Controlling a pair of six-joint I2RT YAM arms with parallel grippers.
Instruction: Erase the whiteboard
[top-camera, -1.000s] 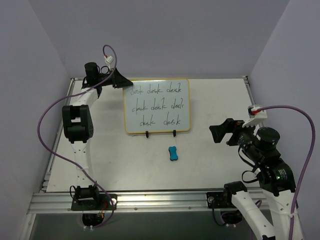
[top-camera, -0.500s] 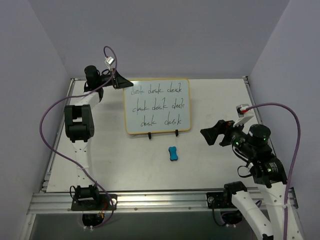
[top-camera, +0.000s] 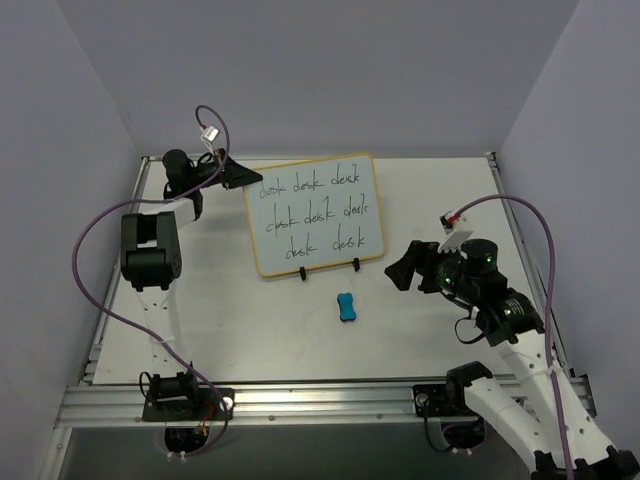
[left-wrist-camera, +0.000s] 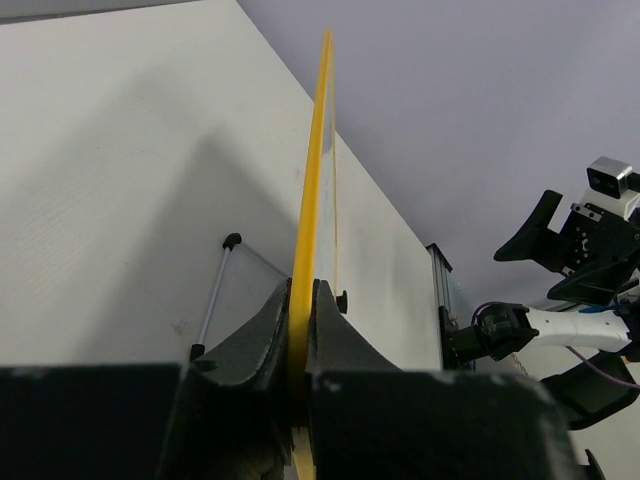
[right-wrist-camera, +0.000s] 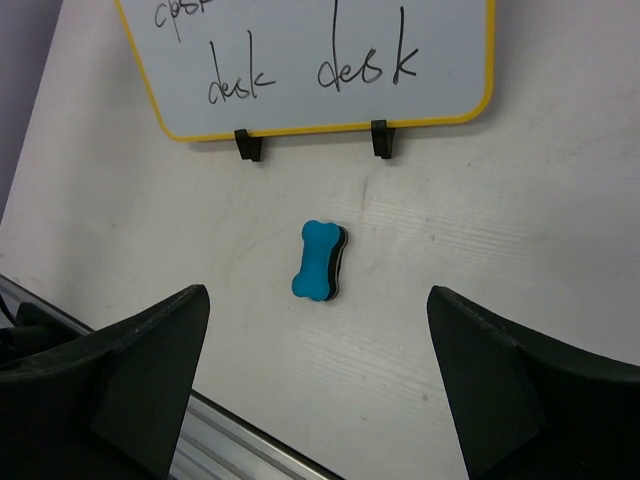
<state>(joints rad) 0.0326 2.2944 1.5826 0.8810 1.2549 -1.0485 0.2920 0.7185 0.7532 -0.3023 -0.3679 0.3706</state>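
Three rows of black handwriting cover the whiteboard (top-camera: 315, 213), a smooth white rectangle with rounded corners and a thin yellow frame. It is propped on two small black clip feet (top-camera: 302, 272) toward the far side of the matte white table (top-camera: 220, 310). My left gripper (left-wrist-camera: 303, 300) pinches the board's yellow edge tight. My right gripper (right-wrist-camera: 320, 335) hangs spread wide near the blue bone-shaped eraser (right-wrist-camera: 320, 260), which lies flat just in front of the board.

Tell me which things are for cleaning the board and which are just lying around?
For the job: whiteboard, blue eraser, left gripper pinching the board's edge, right gripper open, facing the eraser.
Just there: purple cables, metal rail.
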